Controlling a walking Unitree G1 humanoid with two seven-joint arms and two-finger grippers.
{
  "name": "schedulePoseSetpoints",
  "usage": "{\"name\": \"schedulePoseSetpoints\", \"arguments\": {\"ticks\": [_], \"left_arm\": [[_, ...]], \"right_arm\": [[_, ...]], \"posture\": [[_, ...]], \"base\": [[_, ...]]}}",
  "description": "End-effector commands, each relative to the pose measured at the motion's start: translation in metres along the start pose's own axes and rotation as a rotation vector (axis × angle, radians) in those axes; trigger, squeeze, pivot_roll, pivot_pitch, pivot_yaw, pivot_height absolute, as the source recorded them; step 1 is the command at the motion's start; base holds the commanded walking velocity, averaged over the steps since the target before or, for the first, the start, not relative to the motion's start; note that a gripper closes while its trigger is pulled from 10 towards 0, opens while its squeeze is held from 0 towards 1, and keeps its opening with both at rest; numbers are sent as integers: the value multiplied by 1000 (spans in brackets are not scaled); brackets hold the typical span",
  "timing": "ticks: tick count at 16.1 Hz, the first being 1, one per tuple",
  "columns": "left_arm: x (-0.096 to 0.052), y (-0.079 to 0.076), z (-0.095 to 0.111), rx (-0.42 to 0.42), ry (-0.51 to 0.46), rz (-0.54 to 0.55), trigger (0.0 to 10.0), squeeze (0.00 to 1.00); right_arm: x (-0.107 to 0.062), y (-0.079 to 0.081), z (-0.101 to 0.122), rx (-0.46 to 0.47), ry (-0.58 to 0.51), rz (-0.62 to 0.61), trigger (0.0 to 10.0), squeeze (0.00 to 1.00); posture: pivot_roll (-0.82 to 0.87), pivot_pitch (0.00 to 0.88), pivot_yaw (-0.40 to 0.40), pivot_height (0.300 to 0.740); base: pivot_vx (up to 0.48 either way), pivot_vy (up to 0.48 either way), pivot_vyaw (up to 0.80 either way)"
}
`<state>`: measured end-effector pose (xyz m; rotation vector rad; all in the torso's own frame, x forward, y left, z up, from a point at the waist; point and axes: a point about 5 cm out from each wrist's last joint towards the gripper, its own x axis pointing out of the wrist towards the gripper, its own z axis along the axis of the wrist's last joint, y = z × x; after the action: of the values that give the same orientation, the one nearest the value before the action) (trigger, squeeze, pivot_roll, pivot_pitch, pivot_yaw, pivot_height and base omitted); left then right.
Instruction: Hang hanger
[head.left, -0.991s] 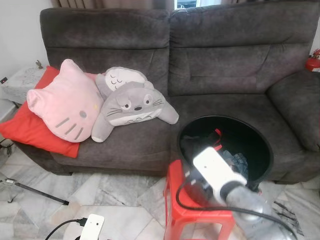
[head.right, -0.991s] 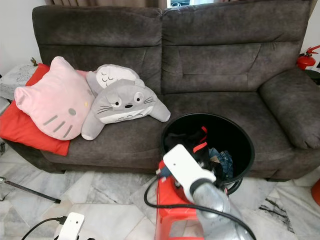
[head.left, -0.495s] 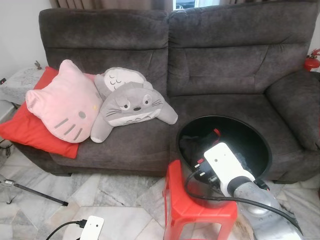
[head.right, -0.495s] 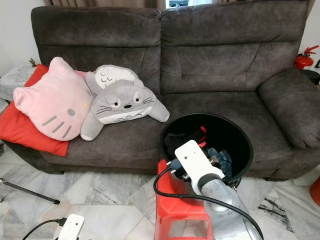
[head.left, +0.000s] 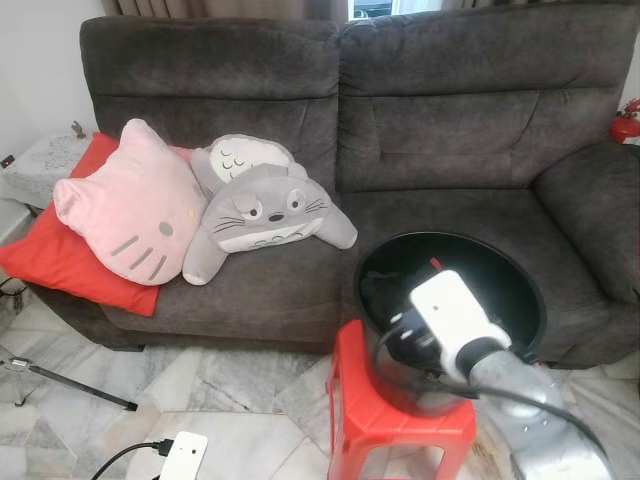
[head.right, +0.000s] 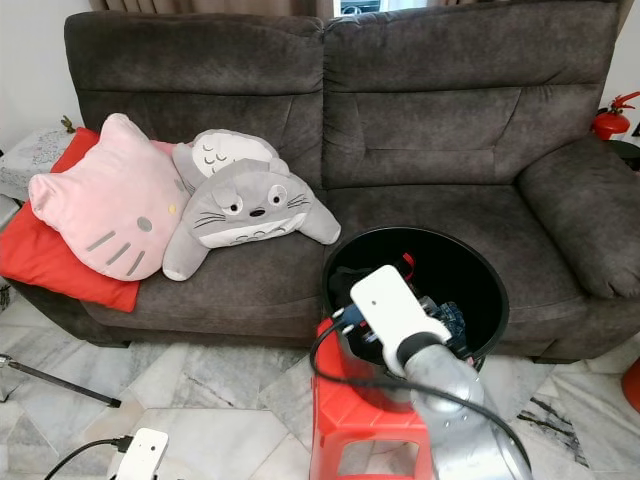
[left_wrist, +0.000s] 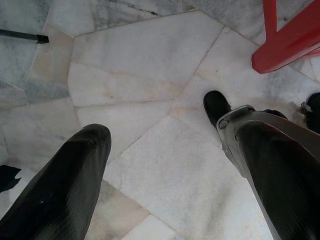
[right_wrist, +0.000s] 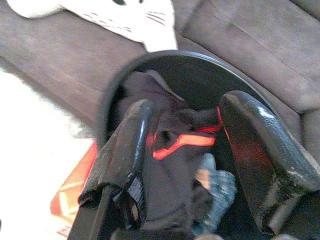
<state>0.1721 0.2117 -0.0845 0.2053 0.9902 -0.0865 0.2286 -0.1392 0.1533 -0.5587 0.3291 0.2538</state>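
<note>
Red stool (head.left: 400, 425) sits nearest, black bin (head.left: 530, 310) on it. Right gripper (right_wrist: 192, 150) over the bin, fingers spread, nothing gripped. Red hanger (right_wrist: 182, 142) lies on the clothes (right_wrist: 165, 195) inside the bin. Left gripper (left_wrist: 165, 165) hangs open over floor. Sofa (head.left: 450, 130) behind the bin.

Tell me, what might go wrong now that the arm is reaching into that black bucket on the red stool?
The black bucket sits on a small red stool, so a push from the right gripper might tip it over. Its open fingers straddle a red hanger tangled in dark clothes; closing could catch cloth too and drag garments out. The arm's black cable loops near the bucket rim and could snag.
</note>
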Motion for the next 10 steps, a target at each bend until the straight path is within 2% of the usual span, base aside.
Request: {"name": "schedulePoseSetpoints", "arguments": {"ticks": [1, 5, 10], "left_arm": [[-1, 2, -5, 22, 20, 6, 10000, 0], [-1, 2, -4, 12, 17, 12, 10000, 0], [-2, 3, -10, -10, 28, 22, 10000, 0]], "right_arm": [[0, 5, 2, -7, -30, 46, 10000, 0], [3, 11, 1, -49, -77, 128, 10000, 0], [16, 21, -13, -49, -65, 171, 10000, 0]], "posture": [[-206, 0, 70, 740], [-188, 0, 53, 740], [-166, 0, 35, 740]], "base": [[0, 0, 0], [0, 0, 0], [0, 0, 0]]}}
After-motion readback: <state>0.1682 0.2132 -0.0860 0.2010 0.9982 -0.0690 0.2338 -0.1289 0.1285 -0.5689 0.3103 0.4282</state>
